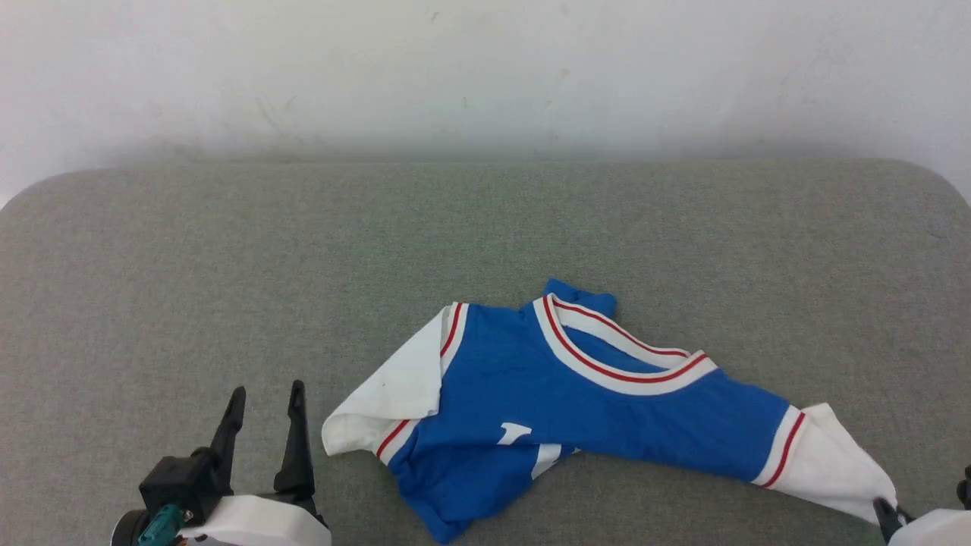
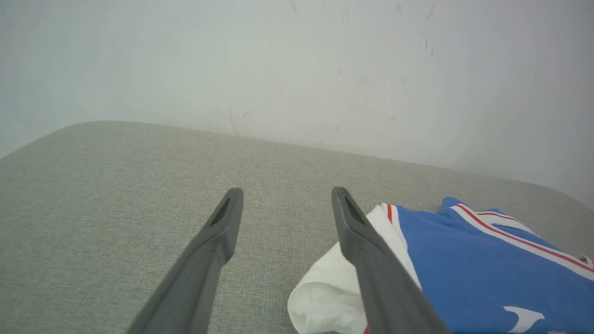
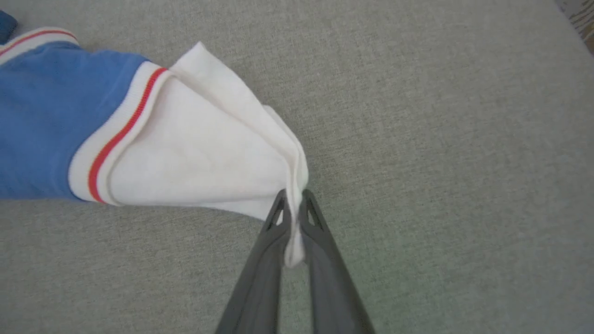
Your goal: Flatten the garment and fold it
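**Right pincer clamped on a sleeve tip, left pincer wide and empty**

Your left arm sits at the lower left of the head view, its pale wrist low over the bench (image 1: 227, 243). The left pincer (image 1: 267, 388) points away from the robot and leans slightly to the right. Its two dark fingers stand wide apart with nothing between them. It is just beside the near white sleeve (image 1: 394, 387); from the left wrist view you cannot tell whether one finger touches that cloth or only passes in front of it.

Your right arm comes in at the lower right corner of the head view. The right pincer (image 3: 293, 195) is closed almost to its limit, and a thin fold of white fabric from the far sleeve (image 3: 195, 153) is pinched between the fingers. That sleeve is drawn out to a point at the grip.

You have one garment (image 1: 592, 394), a royal-blue jersey, lying crumpled on the near half of the bench, right of centre. It has:
- two white sleeves, each edged by a white band with one red stripe
- one white collar (image 1: 607, 356) striped red
- white lettering (image 1: 516, 434), partly hidden in a fold

The hem is bunched under on the left. A pale wall (image 1: 455, 76) rises behind the bench.
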### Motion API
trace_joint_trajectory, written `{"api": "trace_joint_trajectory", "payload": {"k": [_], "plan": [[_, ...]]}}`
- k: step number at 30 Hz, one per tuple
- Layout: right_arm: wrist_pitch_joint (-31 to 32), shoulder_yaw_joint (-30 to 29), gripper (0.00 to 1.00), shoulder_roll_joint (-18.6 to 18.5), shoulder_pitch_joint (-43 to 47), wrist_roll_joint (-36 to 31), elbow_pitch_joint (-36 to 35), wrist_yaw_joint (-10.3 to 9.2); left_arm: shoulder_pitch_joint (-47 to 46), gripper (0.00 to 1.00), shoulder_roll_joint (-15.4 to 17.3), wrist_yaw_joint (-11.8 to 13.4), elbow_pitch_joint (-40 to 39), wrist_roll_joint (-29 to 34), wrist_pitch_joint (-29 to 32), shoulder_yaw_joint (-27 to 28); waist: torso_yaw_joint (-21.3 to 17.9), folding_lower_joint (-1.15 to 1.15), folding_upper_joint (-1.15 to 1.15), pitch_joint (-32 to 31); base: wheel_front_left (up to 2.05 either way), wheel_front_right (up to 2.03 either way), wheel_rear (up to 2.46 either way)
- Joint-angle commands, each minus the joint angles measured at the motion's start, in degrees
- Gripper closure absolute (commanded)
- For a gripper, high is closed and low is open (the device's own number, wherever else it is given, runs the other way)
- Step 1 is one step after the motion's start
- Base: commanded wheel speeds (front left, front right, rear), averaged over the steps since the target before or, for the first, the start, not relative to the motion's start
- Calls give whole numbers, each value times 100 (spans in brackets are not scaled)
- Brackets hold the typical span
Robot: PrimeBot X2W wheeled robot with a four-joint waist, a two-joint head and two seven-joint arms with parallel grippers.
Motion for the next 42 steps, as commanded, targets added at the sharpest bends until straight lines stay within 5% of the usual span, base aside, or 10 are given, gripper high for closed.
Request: {"api": "trace_joint_trajectory", "payload": {"k": [1,2,7,13,25,34,39,40,41,42], "plan": [[-169,36,9,5,-45,-54,-27,-3,62,0,41,35,22,-47,26,8,-25,1,-1,-13,0,0,0],[-420,83,0,16,-91,-119,-51,-3,56,0,60,30,40,-52,66,2,-44,1,-1,-27,0,0,0],[-1821,351,0,114,-373,-349,-146,-3,-83,0,182,27,57,-33,305,-27,-129,1,-1,-57,0,0,0],[-2503,800,0,179,-461,-490,-333,-3,-611,0,339,-198,129,-80,798,-210,-167,1,-1,-25,0,0,0],[-2601,1925,0,195,-695,-841,-1368,-3,-2616,0,493,-1025,1521,-792,3121,-926,-571,1,-1,580,0,0,0],[-2607,2091,0,198,-746,-746,-1488,-3,-3320,0,817,-1158,2878,-1143,4628,-1544,-790,1,-1,881,0,0,0],[-2630,2037,0,198,-730,-659,-1405,-3,-3286,0,894,-1171,3011,-1494,5537,-2243,-847,1,-1,881,0,0,0],[-2643,2004,0,198,-730,-646,-1390,-3,-3250,50,906,-1172,2955,-1627,5648,-2370,-847,1,-1,872,0,0,0],[-2646,1976,0,199,-730,-645,-1366,-3,-3197,63,888,-1172,2910,-1814,5720,-2429,-846,1,-1,855,0,0,0],[-2677,1954,0,199,-742,-630,-1348,-3,-3144,100,885,-1172,2867,-1966,5781,-2494,-844,1,-1,831,0,0,0]]}}
